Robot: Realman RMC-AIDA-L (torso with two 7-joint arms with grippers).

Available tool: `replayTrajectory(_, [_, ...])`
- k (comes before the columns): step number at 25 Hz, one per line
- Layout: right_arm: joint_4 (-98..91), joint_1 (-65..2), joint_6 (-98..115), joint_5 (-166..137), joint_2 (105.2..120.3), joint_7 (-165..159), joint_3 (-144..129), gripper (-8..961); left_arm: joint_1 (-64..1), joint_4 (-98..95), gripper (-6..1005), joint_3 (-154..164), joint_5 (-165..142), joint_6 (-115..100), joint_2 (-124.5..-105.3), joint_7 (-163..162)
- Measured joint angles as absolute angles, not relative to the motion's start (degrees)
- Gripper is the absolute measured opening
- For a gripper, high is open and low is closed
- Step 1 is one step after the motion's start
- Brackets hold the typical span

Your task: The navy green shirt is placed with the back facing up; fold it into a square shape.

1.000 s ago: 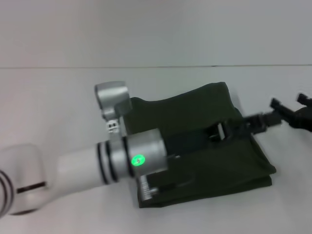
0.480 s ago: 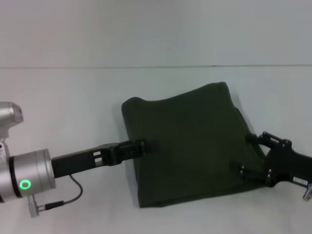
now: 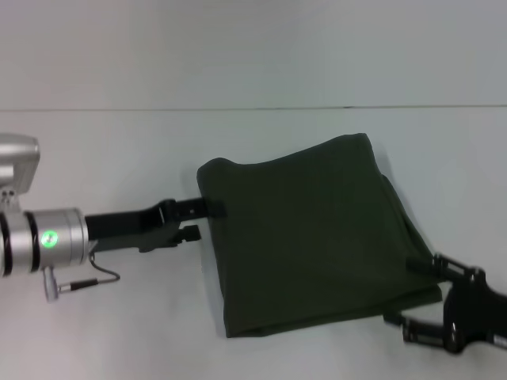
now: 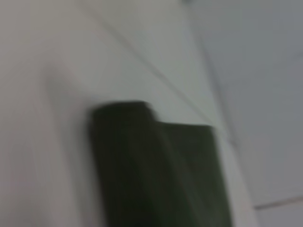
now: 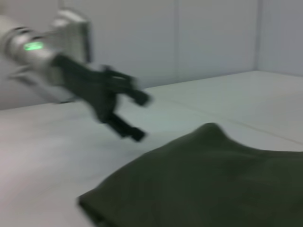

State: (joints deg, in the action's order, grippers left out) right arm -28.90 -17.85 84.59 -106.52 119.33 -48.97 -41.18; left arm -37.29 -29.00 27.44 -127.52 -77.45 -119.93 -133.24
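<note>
The navy green shirt [image 3: 309,237] lies folded into a rough square in the middle of the white table; it also fills part of the left wrist view [image 4: 156,170] and the right wrist view [image 5: 213,179]. My left gripper [image 3: 211,221] is open at the shirt's left edge, its upper finger just over the fabric border, and holds nothing. The right wrist view shows that left gripper [image 5: 139,118] with its fingers spread above the table. At the shirt's front right corner my right gripper [image 3: 400,290] is open and empty.
The white table [image 3: 111,150] extends around the shirt on all sides. A pale wall [image 3: 253,47] rises behind the table's far edge. A thin cable [image 3: 95,277] hangs under the left wrist.
Both arms have pulled back from over the shirt. The left gripper slid left to the shirt's edge; the right gripper moved toward the front right corner. The shirt lies released and flat.
</note>
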Motion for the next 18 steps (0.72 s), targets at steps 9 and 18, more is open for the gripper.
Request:
replayTrajectory(9, [-29.1, -15.5, 87.8, -108.9, 119.58, -46.4, -41.3, 914, -41.3, -28.4, 887, 29.9, -129.0, -69.1, -119.23, -142.7])
replayTrajectory(18, [-29.0, -16.4, 87.8, -110.7, 119.71, -46.4, -41.4, 915, -43.4, -26.2, 888, 32.5, -129.1, -63.5, -120.02, -143.8])
